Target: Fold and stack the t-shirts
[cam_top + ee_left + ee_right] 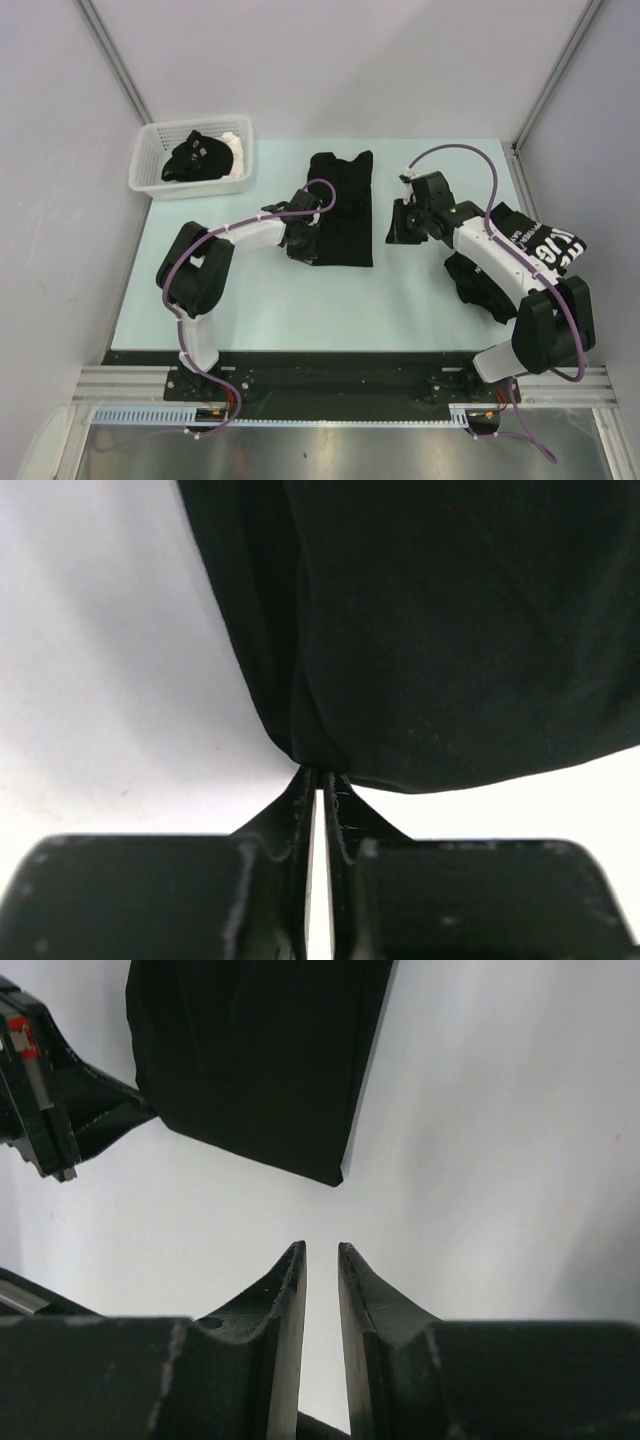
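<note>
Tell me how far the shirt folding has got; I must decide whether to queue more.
Early. Done: one black t-shirt lies folded into a long strip mid-table. In hand: the left gripper pinches its edge; the right gripper hovers beside it, jaws slightly apart, empty. Left: the white-lettered t-shirt lies crumpled at the right, a black garment sits in the white basket, nothing is stacked.

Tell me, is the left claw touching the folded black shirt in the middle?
Touching. The left wrist view shows the left gripper pinching the folded shirt at its edge, no gap.
</note>
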{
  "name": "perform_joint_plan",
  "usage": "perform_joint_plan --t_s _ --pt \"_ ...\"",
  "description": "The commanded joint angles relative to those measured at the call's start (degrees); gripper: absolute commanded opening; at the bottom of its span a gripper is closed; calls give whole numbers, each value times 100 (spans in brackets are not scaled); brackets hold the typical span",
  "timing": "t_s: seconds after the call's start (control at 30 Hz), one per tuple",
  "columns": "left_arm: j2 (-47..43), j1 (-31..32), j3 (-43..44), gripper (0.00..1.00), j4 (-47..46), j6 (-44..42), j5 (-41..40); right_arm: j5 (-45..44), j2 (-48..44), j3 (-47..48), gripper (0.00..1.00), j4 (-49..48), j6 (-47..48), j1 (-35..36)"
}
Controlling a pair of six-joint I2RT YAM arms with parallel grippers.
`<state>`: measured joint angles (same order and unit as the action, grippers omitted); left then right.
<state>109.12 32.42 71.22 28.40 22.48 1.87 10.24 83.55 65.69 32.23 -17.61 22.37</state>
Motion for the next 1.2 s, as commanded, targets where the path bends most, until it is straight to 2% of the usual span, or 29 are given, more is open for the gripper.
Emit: perform_joint_plan --t_s 0.0,0.27,0.43,0.8,1.17 --pt "101 -34 -100 0 -300 55 130 -101 -163 -56 24 38 -234 206" --pt "-92 -34 14 0 -195 -86 103 13 -163 -653 28 -489 -691 250" --pt "-242 -34 103 0 -11 -209 77 119 3 -1040 34 -1016 -955 277" --pt "-681 -34 138 0 376 -253 86 400 706 -1392 35 -2246 -1342 268" --pt "-717 -26 234 0 552 -341 94 206 962 -1629 35 -2519 -1289 391"
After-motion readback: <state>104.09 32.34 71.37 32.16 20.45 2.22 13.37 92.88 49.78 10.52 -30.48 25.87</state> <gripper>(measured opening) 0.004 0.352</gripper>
